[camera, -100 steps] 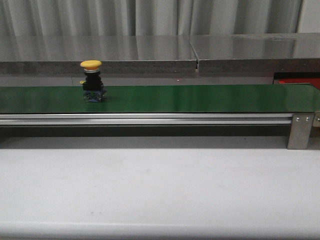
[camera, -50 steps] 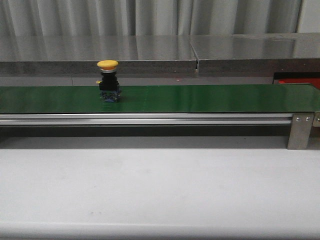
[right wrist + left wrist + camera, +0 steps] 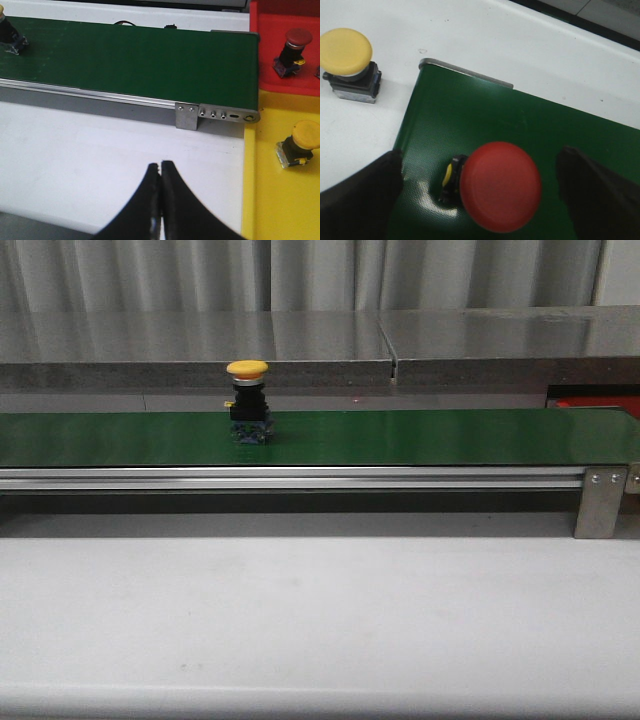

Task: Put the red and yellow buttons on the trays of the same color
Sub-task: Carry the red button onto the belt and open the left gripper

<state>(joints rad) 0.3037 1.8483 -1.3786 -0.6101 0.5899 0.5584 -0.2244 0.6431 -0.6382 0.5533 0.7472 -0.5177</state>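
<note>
A yellow button (image 3: pixel 248 400) stands upright on the green belt (image 3: pixel 420 436); it also shows at the belt's far end as a yellow button (image 3: pixel 7 35). In the left wrist view a red button (image 3: pixel 500 186) sits on the belt between my left gripper's (image 3: pixel 480 152) wide-apart fingers (image 3: pixel 360 195), untouched. Another yellow button (image 3: pixel 347 60) rests on the white table beside that belt end. My right gripper (image 3: pixel 160 165) is shut and empty over the white table. The red tray (image 3: pixel 280 20) holds a red button (image 3: pixel 292 45); the yellow tray (image 3: pixel 270 200) holds a yellow button (image 3: pixel 300 142).
The belt's aluminium rail (image 3: pixel 300 478) and a metal bracket (image 3: pixel 600 502) run along its near side. A grey shelf (image 3: pixel 320 340) stands behind the belt. White table (image 3: pixel 320 620) lies in front. Neither arm shows in the front view.
The yellow button on the belt has travelled to the right, from about a quarter to over a third of the way across the front view.
</note>
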